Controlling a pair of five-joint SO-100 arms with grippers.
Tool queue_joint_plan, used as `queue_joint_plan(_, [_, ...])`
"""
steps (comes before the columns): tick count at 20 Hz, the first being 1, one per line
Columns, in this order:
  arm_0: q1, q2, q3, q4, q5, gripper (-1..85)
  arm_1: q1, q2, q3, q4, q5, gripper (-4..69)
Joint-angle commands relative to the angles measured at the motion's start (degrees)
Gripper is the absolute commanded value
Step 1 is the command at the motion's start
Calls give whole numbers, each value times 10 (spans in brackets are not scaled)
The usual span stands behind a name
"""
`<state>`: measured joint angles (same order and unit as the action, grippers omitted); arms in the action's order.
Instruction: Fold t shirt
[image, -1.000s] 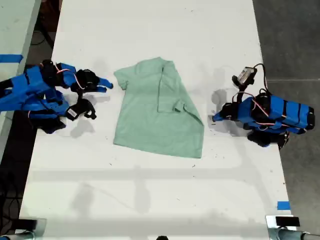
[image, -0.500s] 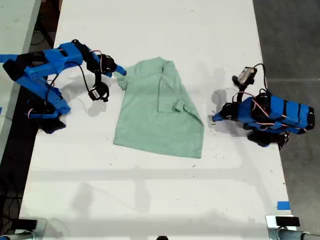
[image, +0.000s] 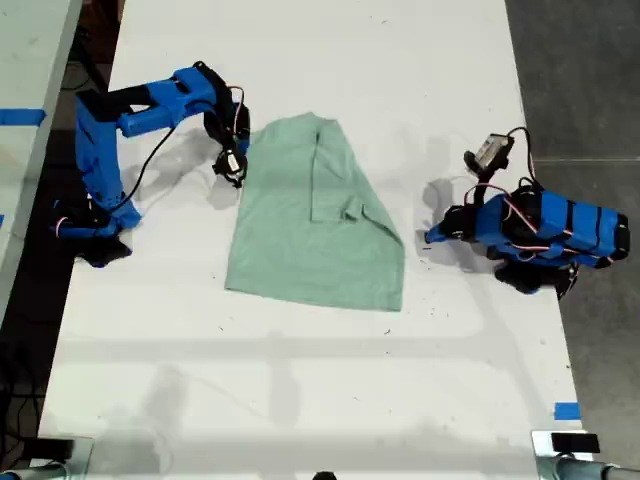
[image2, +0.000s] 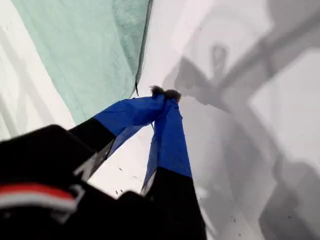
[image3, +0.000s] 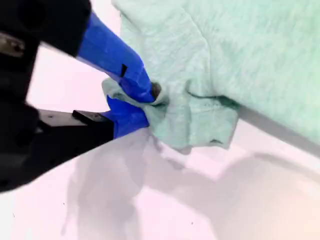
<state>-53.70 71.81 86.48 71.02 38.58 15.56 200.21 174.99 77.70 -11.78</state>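
The small pale mint-green short-sleeved fabric t shirt (image: 315, 225) lies mid-bench on the white bench (image: 300, 400), one side folded over. My second end effector (image3: 134, 106) pinches the shirt's sleeve edge. My first end effector (image2: 165, 93) is pressed together on nothing, just beside the shirt's right edge.
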Motion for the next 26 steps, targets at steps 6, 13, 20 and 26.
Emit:
queue_joint_plan(6, [214, 2, -309, 119, -126, -2, -4, 7, 6, 2, 2, -28])
queue_joint_plan(13, [340, 11, -321, -16, -185, 48, -4, 7, 6, 2, 2, -28])
queue_joint_plan(20, [268, 217, -272, 40, -116, -2, -4, 7, 6, 2, 2, -28])
queue_joint_plan(26, [230, 633, 58, 11, -137, -2, -4, 7, 6, 2, 3, -28])
